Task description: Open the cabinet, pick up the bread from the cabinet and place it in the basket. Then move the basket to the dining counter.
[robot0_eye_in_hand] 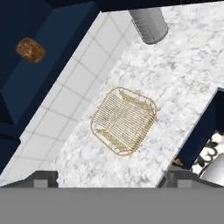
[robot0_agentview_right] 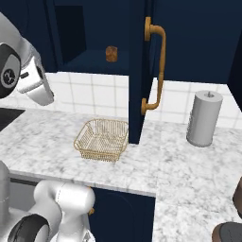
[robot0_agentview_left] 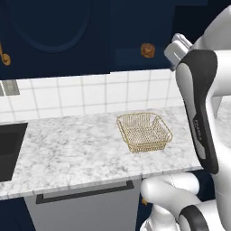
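- One gripper is noted nearest the lens, fingers spread wide, nothing held.
- One basket is seen on the worktop, below the gripper.
- One bread lies inside the open cabinet.
- One grey cylinder stands on the worktop beyond the door.

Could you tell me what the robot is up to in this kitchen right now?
The cabinet door already stands open, and the bread sits on its shelf, untouched. The gripper is open and empty, raised above the worktop and looking down on the empty basket, which rests on the marbled worktop below the cabinet. A grey cylinder stands to the right.
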You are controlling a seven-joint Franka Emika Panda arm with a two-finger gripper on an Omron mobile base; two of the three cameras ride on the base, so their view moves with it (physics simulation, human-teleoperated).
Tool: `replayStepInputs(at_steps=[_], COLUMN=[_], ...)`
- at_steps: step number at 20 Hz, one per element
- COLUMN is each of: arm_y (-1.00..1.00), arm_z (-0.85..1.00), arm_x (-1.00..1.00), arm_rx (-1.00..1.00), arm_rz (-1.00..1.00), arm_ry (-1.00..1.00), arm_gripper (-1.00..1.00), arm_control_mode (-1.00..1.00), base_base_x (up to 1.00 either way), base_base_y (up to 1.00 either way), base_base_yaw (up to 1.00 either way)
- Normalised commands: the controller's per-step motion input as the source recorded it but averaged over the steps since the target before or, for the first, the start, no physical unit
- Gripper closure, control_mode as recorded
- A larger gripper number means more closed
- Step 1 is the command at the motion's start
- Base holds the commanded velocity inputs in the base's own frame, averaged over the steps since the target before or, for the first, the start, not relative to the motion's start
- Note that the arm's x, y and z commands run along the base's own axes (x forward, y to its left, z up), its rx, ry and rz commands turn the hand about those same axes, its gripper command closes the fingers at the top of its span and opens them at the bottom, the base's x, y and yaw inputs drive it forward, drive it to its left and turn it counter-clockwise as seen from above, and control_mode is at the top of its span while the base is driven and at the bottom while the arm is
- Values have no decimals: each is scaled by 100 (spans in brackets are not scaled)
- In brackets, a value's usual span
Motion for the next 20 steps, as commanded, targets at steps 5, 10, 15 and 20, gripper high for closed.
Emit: replayStepInputs(at_steps=[5, 10, 15, 20], arm_y=[-41, -54, -18, -3], arm_z=[3, -13, 9, 1], arm_x=[18, 52, 69, 96], arm_rx=[-48, -38, -24, -3], arm_rz=[61, 40, 19, 3], arm_ry=[-1, -6, 2, -7], arm_gripper=[-100, -100, -100, -100], arm_control_mode=[-100, -100, -100, -100], base_base_x=[0, 0, 0, 0], base_base_y=[0, 0, 0, 0], base_base_yaw=[0, 0, 0, 0])
